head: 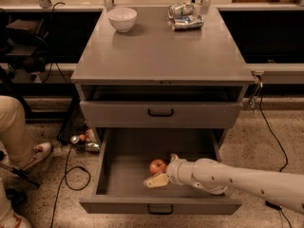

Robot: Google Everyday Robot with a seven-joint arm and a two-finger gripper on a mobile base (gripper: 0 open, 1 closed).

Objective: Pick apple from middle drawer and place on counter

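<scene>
Reaching in from the lower right, the white arm (247,182) lies low and nearly level across the front right corner of the middle drawer (121,177), its rounded wrist over the tray. The end effector (160,172) points left, down inside the open drawer. It stands open: one pale finger (155,180) stretches along the drawer floor in front of the apple (157,166), and a shorter tip shows at the top of the wrist, behind and to the right of the fruit. The apple sits on the drawer floor near the middle, just left of the wrist and close against the end effector; whether anything touches it cannot be told.

The drawer is pulled fully out. Above it a shut drawer front (160,113) with a black handle overhangs the back of the tray, and over that runs a dark open slot under the desk (161,56). On the desk, a white bowl (122,19) stands at the back left and two crushed cans (186,16) lie at the back right, well apart; its front half is bare.

Left of the cabinet, small clutter (83,144) lies on the speckled floor, a black cable (71,175) loops beside the drawer, and a person's leg (12,127) in tan trousers with a white shoe (38,152) shows at the left edge.
</scene>
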